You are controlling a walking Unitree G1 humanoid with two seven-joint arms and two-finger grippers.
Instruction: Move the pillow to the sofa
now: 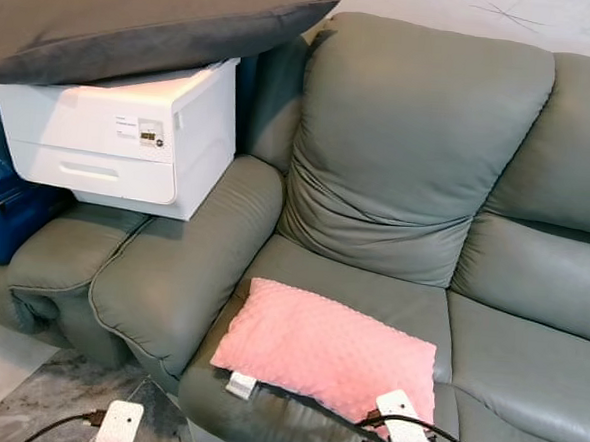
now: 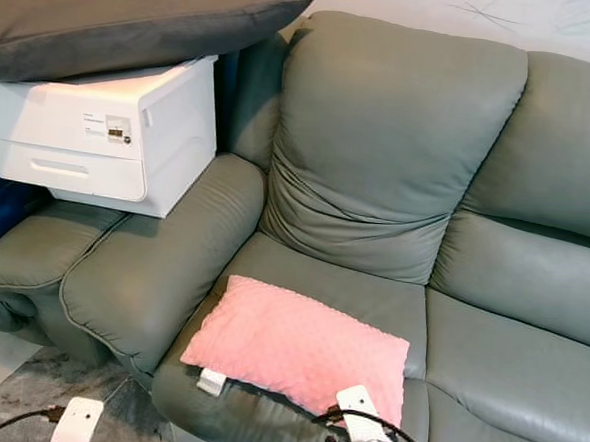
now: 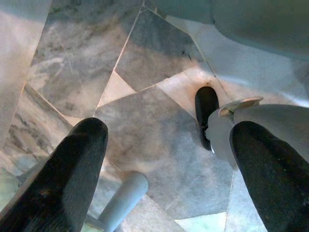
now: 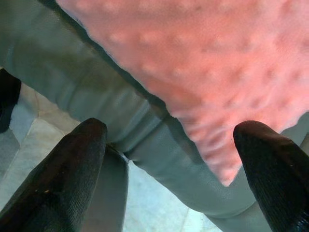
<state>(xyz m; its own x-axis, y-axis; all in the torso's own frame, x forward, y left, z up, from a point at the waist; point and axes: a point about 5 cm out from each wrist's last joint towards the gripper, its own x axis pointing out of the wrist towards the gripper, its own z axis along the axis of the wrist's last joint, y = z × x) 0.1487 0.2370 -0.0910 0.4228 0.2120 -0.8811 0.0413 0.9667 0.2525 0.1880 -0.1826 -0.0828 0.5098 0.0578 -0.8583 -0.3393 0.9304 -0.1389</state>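
Observation:
A pink dotted pillow [image 1: 322, 348] lies flat on the left seat of the grey-green sofa [image 1: 410, 148], near the seat's front edge. My right gripper [image 4: 169, 179] is open, its fingers spread just in front of the pillow [image 4: 203, 63] and the seat's front edge [image 4: 96, 96], holding nothing. The right wrist [image 1: 403, 428] sits low by the pillow's near corner. My left gripper [image 3: 169, 179] is open over the marble floor, with nothing between its fingers. Its wrist [image 1: 119, 426] hangs low, left of the sofa's front.
A white storage box rests on the sofa's wide left armrest with a large dark grey cushion [image 1: 137, 16] on top. A blue case [image 1: 5, 208] stands further left. The grey marble floor [image 3: 145, 125] lies below, with a black foot [image 3: 206, 113] on it.

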